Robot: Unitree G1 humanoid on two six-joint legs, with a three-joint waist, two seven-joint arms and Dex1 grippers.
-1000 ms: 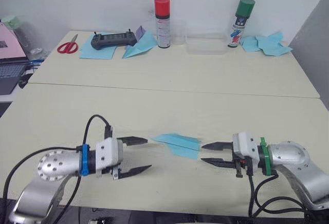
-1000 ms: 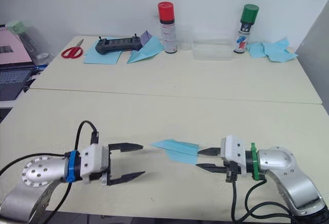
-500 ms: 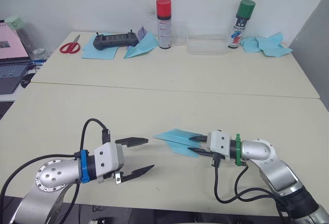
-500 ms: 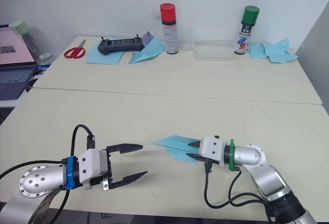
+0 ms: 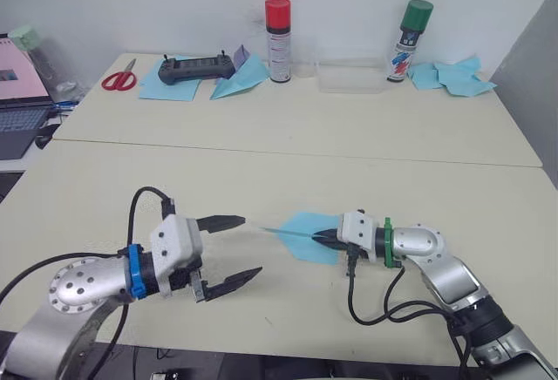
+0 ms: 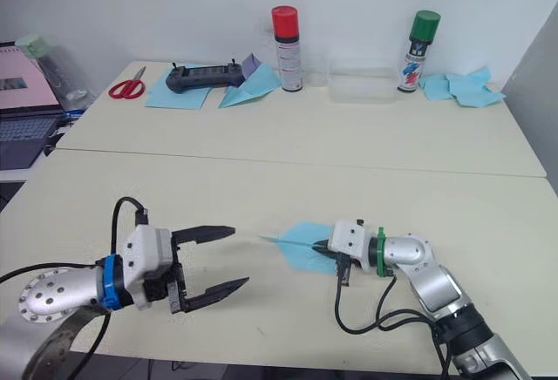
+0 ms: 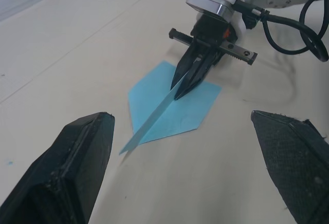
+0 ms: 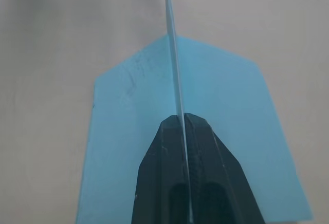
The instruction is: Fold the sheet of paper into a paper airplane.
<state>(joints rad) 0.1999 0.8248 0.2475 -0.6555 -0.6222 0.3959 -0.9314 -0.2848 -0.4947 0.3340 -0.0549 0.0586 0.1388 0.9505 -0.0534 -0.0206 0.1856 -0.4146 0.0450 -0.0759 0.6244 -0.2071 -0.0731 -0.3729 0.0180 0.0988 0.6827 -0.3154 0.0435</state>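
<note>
The sheet of paper (image 5: 301,239) is a light-blue folded shape lying flat near the table's front middle. One flap of it stands up on edge (image 7: 154,118), pointing toward my left arm. My right gripper (image 5: 317,236) is shut on that raised flap, and its two black fingers (image 8: 205,152) pinch the thin edge between them. My left gripper (image 5: 252,245) hangs open a little to the left of the paper's tip with nothing in it. Its fingers (image 7: 72,172) stand wide apart.
At the back stand a red-capped spray can (image 5: 276,38), a clear plastic box (image 5: 350,75) and a green-capped can (image 5: 410,38). Crumpled blue scraps (image 5: 453,75) lie back right. Scissors (image 5: 115,76), a black controller (image 5: 193,67) and blue sheets (image 5: 240,79) lie back left.
My right gripper has moved left onto the paper and shut on a flap, which now stands on edge. My left gripper stayed open and rose a little.
</note>
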